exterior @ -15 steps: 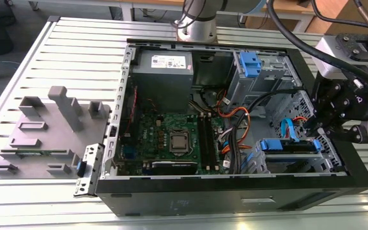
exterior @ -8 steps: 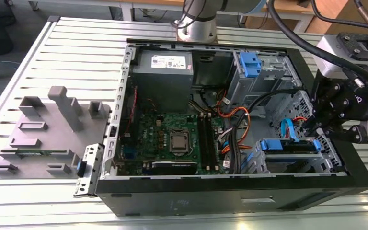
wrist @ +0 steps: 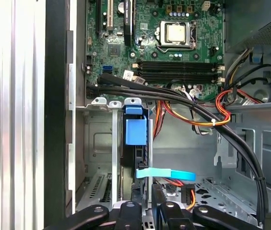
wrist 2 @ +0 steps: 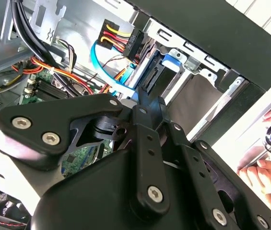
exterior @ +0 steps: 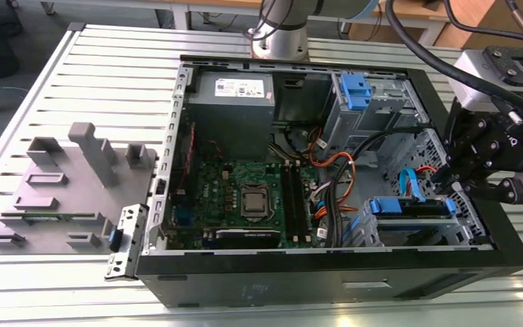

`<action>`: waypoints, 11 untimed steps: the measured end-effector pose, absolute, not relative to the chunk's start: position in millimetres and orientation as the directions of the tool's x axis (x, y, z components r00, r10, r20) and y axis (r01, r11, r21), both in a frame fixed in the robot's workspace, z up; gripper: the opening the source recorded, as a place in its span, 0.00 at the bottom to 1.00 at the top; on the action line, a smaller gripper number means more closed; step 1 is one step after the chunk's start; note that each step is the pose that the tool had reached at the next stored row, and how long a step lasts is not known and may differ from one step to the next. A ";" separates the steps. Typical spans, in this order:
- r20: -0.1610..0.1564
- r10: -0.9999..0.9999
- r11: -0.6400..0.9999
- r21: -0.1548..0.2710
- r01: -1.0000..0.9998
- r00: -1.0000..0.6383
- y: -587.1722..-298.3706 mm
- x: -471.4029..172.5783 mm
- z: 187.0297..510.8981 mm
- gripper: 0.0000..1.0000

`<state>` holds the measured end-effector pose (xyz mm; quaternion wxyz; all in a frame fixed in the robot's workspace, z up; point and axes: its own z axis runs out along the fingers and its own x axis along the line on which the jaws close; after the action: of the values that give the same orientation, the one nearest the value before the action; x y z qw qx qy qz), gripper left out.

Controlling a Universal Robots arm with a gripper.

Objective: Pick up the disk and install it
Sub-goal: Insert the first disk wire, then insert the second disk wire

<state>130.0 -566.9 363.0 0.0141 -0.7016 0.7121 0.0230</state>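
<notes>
Disk (exterior: 413, 207): seated edge-on in its lower bay for installation. Gripper (exterior: 447, 182): positioned at its rear edge; finger state cannot be told.

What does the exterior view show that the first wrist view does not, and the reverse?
The exterior view alone gives the grey fixture plate on the exterior view's left, and the gripper from outside. The first wrist view alone looks along the disk standing in its bay. Both share the motherboard and the disk's blue bracket.
</notes>
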 end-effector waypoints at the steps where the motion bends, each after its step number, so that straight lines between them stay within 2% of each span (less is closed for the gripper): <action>1: -0.052 -0.999 0.014 0.013 -1.000 -0.015 -566.8 130.0 363.0 0.24; 11: -0.052 -0.999 0.014 0.013 -1.000 -0.015 -566.9 130.8 363.0 0.24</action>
<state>130.8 -566.9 363.0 0.0140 -0.7016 0.7121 0.0230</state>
